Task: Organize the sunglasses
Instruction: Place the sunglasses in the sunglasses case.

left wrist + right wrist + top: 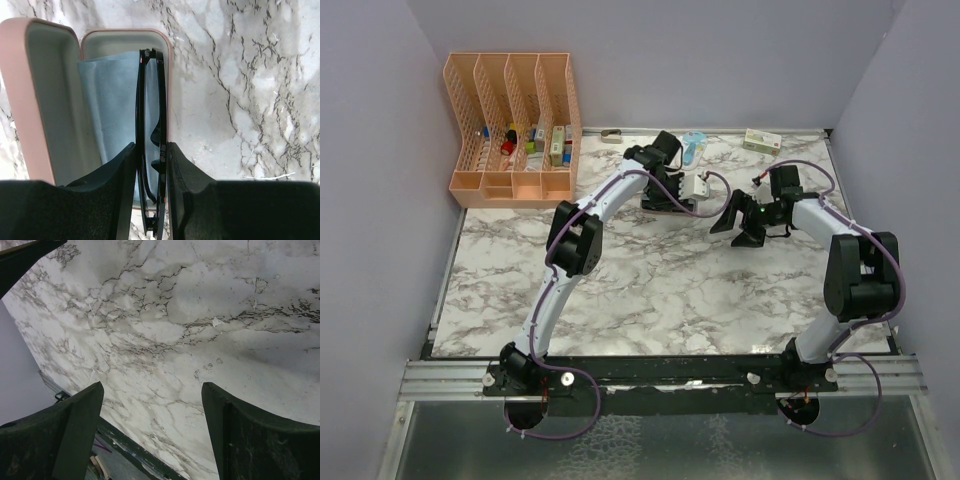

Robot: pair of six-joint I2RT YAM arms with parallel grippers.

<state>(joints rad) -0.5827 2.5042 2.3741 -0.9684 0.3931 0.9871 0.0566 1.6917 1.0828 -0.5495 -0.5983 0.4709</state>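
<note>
The left gripper (151, 150) is closed narrowly on the sunglasses (150, 100). Both fingers (125, 190) press on the folded black frame from either side. The pair stands on edge and runs straight out ahead of the fingertips, with its near end reaching back between the fingers.

Under and ahead of this gripper lies the open pink case (15, 100). One shell is to the gripper's left and the other is directly beneath the sunglasses. A light blue cloth (110, 110) lies in that nearer shell, just left of the frame. The sunglasses sit over the cloth's right part, close along the shell's right rim. I cannot tell whether they touch the cloth or the rim. Bare marble table (250, 100) spreads to the gripper's right.

The right gripper (152, 386) stands wide, with nothing between its fingers (75, 430), and only marble shows below and ahead of it.

From above, the left gripper (665, 198) is stretched far forward, and the right gripper (740, 225) is just to its right, apart from it. An orange organizer (510, 130) stands well to the left of the left gripper. A small box (761, 140) lies beyond the right one.
</note>
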